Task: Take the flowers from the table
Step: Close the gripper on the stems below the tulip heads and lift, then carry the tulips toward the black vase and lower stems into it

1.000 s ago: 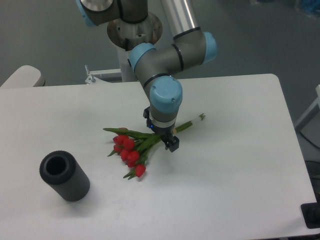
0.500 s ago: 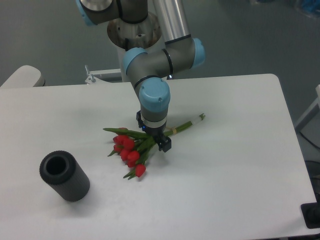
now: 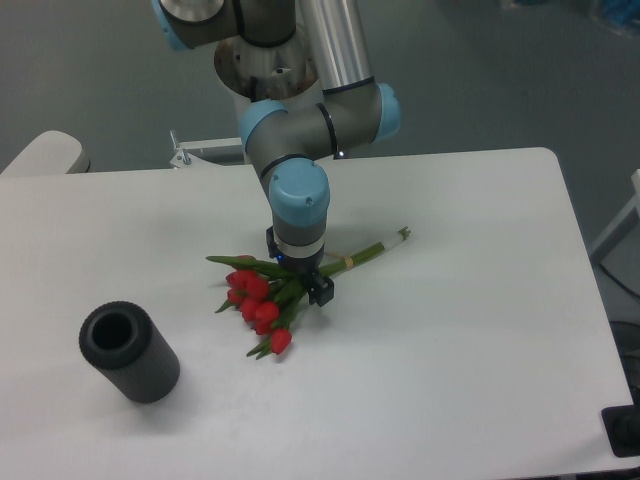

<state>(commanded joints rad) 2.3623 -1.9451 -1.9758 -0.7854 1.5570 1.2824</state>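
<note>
Black fingers of the gripper (image 3: pixel 303 283) are pointing straight down over the middle of the flowers (image 3: pixel 270 296), standing on either side of the green stems just where the leaves begin; whether they are pressing the stems or merely flanking them cannot be told. The bunch is lying flat on the white table (image 3: pixel 470 340), its red heads spreading toward the lower left of the gripper and its banded stems running out to the upper right. A black ribbed cylinder (image 3: pixel 129 353) is standing well apart, near the table's left front.
</note>
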